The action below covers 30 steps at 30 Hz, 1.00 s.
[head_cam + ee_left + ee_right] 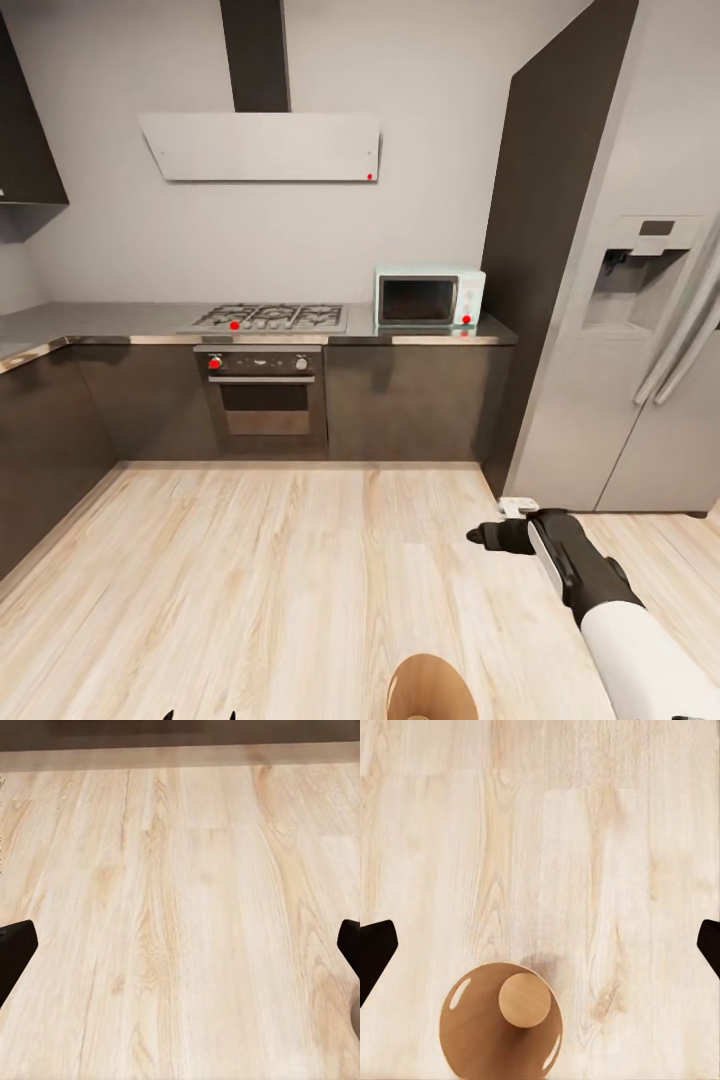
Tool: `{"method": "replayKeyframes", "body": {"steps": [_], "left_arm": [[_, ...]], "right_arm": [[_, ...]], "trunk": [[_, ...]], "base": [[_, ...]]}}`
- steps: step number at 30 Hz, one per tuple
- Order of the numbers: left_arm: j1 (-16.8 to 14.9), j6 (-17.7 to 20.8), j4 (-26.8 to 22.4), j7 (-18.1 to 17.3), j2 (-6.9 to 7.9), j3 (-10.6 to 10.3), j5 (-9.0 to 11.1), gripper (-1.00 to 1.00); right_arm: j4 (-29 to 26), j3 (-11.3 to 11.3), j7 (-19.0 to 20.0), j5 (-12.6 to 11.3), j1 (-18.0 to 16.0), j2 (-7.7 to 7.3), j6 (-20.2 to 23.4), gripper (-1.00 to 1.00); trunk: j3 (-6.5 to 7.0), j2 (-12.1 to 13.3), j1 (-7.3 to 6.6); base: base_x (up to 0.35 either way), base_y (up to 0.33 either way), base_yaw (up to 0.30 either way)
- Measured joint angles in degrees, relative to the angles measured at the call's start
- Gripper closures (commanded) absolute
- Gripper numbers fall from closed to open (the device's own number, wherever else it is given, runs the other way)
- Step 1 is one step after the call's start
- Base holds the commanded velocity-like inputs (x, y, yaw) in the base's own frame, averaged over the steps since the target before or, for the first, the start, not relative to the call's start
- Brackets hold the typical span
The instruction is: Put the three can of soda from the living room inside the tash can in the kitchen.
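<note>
Right gripper (540, 945) is spread wide, holding nothing, hovering over my trash can (501, 1021) at 6 o'clock on the wood floor (585, 855). Left gripper (180, 945) is wide too.

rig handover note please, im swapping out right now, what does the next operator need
Left gripper: open, empty, over bare wood floor.
Right gripper: open, empty, above the trash can.
Trash can stands on the kitchen floor in front of the robot, facing the oven and fridge. Its brown inside shows only a round base; I see no soda can in it.
Done: cannot confirm any can binned.
Left: fetch cans from the living room and drop them in.
</note>
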Motion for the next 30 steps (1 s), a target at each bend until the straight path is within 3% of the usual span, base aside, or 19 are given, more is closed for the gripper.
{"method": "replayKeyframes", "body": {"steps": [7, 30], "left_arm": [[0.0, 0.0, -0.04, 0.0, 0.0, 0.39, 0.02, -1.0], [0.0, 0.13, 0.01, -0.02, 0.0, 0.1, -0.12, -1.0]], "right_arm": [[1.31, 2.35, -0.22, 0.05, -0.75, 0.44, 0.24, -1.0], [1.44, 2.34, 1.64, -0.7, -0.85, 1.4, 0.16, -1.0]], "trunk": [[-1.26, -2.81, 1.54], [-5.39, -12.03, 6.59]], "base": [[0.0, 0.0, 0.0], [0.0, 0.0, 0.0]]}}
